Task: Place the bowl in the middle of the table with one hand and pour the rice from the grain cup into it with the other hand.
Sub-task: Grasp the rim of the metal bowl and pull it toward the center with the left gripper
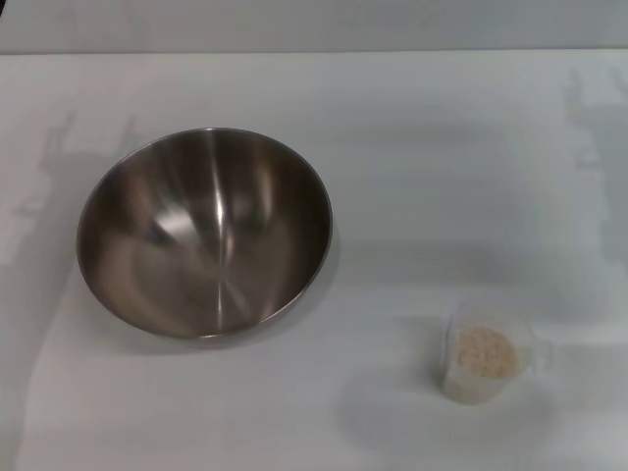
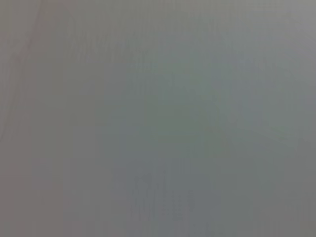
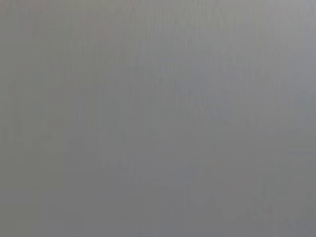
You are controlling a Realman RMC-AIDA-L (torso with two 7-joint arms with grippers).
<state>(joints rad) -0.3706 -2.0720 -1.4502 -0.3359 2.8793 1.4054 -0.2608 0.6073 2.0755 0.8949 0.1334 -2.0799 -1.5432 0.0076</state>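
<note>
The large stainless-steel bowl (image 1: 204, 232) stands upright and empty on the white table (image 1: 442, 177), left of the table's middle in the head view. The small clear grain cup (image 1: 483, 351) stands upright at the front right, holding pale rice (image 1: 483, 348). Bowl and cup are well apart. Neither arm nor gripper shows in any view. Only faint arm shadows fall on the table at the far left and far right. Both wrist views show only a plain grey surface.
The table's far edge (image 1: 314, 51) runs across the top of the head view. No other objects show on the tabletop.
</note>
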